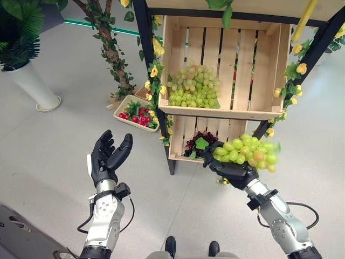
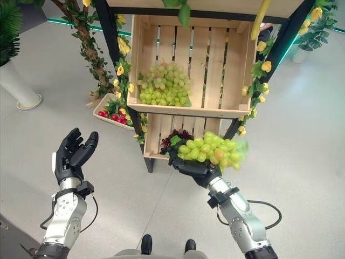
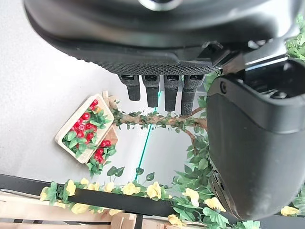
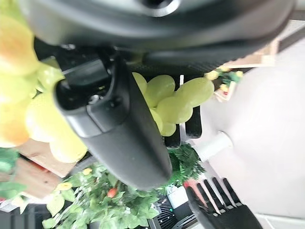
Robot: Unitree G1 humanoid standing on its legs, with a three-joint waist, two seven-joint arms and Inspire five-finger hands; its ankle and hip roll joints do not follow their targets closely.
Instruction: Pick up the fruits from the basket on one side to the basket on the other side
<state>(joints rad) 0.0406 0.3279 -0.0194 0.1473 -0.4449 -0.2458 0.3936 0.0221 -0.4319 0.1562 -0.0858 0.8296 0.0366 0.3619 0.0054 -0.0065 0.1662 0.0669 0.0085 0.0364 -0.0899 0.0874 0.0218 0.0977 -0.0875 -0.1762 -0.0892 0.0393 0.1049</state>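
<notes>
Holding a green grape bunch (image 1: 249, 151) in the right hand (image 1: 233, 170), fingers curled under and around it, thumb across it in the right wrist view; bunch lying roughly sideways, clear of the stand, just in front of the lower crate (image 1: 180, 145) with dark grapes (image 1: 197, 143). Upper crate (image 1: 229, 65) above, more green grapes (image 1: 193, 87) heaped inside. Small tray of red fruit (image 1: 135, 114) on the floor, off toward the left. Left hand (image 1: 108, 157) raised, fingers relaxed and apart, empty, nearer that tray. Probably mid-carry; destination unclear.
</notes>
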